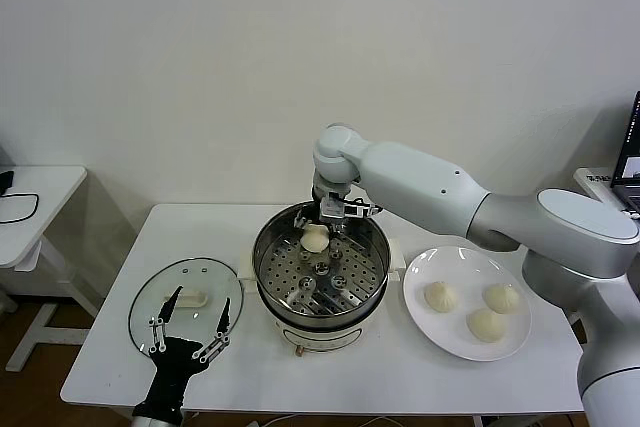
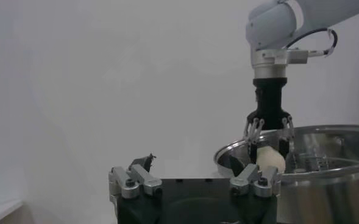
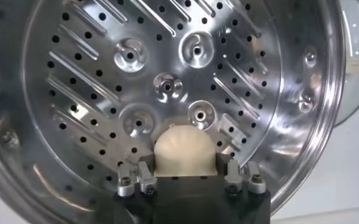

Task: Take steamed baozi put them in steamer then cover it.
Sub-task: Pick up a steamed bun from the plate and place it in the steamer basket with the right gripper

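On white worktop [image 1: 110,367] we see steamer [image 1: 372,292] at centre, cover [image 1: 200,282] lying flat to its left, plate [image 1: 450,342] to its right carrying three baozi. Right gripper [image 1: 322,230] inside steamer, fingers [image 2: 253,129] releasing fourth baozi [image 3: 185,152] onto perforated tray. Left gripper [image 1: 188,325] hovers over cover, fingers released. We judge first bun placement underway; next move: fetch another from plate.
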Motion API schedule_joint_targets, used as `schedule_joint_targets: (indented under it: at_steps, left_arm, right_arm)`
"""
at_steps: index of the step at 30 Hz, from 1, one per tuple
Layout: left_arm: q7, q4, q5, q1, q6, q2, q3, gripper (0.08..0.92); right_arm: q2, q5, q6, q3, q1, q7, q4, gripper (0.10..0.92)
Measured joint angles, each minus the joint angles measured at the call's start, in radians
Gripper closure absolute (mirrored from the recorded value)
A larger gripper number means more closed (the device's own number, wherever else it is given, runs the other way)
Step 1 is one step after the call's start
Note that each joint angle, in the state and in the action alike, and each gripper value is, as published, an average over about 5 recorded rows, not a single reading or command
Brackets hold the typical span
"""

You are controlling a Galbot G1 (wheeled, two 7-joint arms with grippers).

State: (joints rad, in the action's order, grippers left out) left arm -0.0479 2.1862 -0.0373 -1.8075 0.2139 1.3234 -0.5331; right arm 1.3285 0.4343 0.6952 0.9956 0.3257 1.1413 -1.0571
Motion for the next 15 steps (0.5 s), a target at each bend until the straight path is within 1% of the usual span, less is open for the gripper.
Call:
schedule_joint_targets:
  at_steps: [4,8,11,15]
  left_arm:
    - [-0.001,0.000,0.001,0.000,0.000,0.000,-0.001,0.177]
    - [-0.001,-0.002,0.001,-0.001,0.000,0.000,-0.001,0.177]
    - [-0.002,-0.002,0.001,-0.001,0.000,0.000,-0.002,0.177]
    - [-0.002,0.001,0.001,-0.001,0.000,0.001,-0.001,0.177]
  right_arm:
    - [-0.008,-0.015,-0.005,0.000,0.009,0.012,-0.009,0.204]
    - [-0.039,-0.065,-0.033,0.001,0.032,0.037,-0.044,0.203]
    - [-0.082,-0.130,-0.078,0.004,0.063,0.066,-0.080,0.203]
    - [-0.158,-0.251,-0.171,0.027,0.127,0.106,-0.113,0.203]
